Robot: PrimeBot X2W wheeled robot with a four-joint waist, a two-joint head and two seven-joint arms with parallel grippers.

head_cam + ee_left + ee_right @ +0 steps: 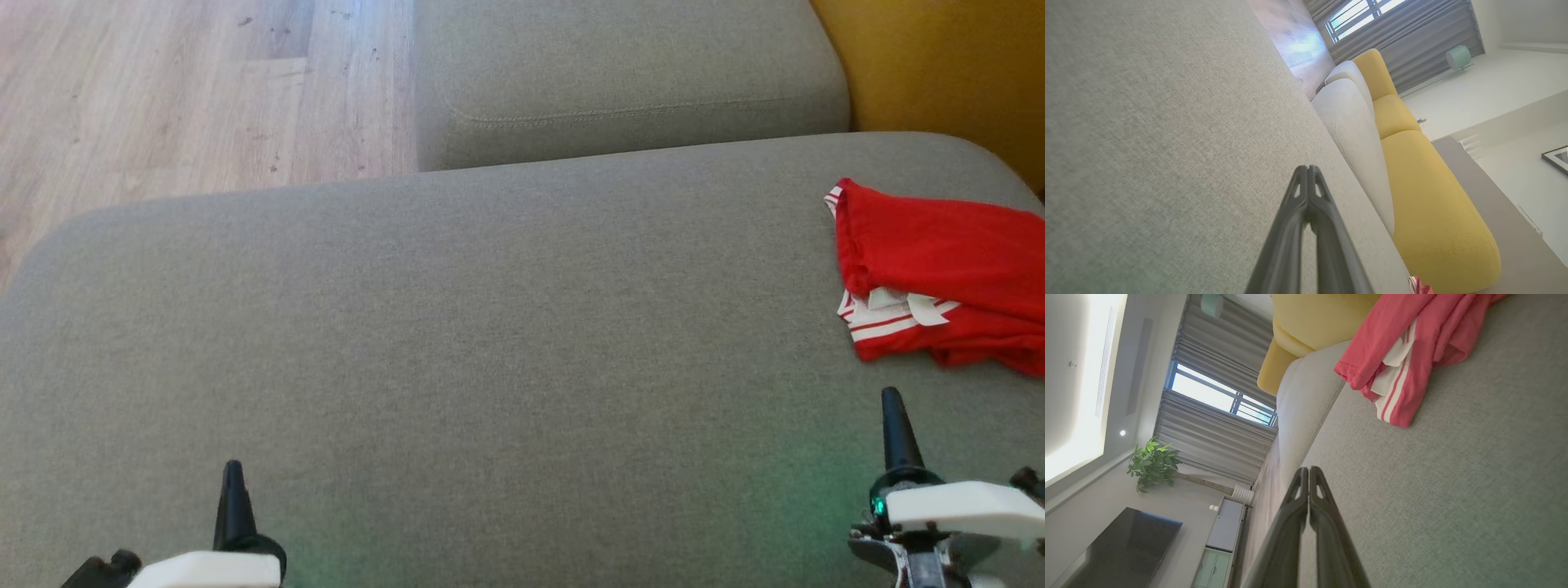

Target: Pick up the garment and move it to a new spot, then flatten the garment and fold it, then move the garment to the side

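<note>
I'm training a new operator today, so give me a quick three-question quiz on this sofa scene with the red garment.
1. True or false: the red garment lies in the middle of the grey cushion.
2. In the head view, which is nearer the garment? A) left gripper B) right gripper C) both equally near
3. Fill in: both grippers are ___, holding nothing.

Key: 1 false, it lies at the cushion's right end; 2 B; 3 shut.
</note>
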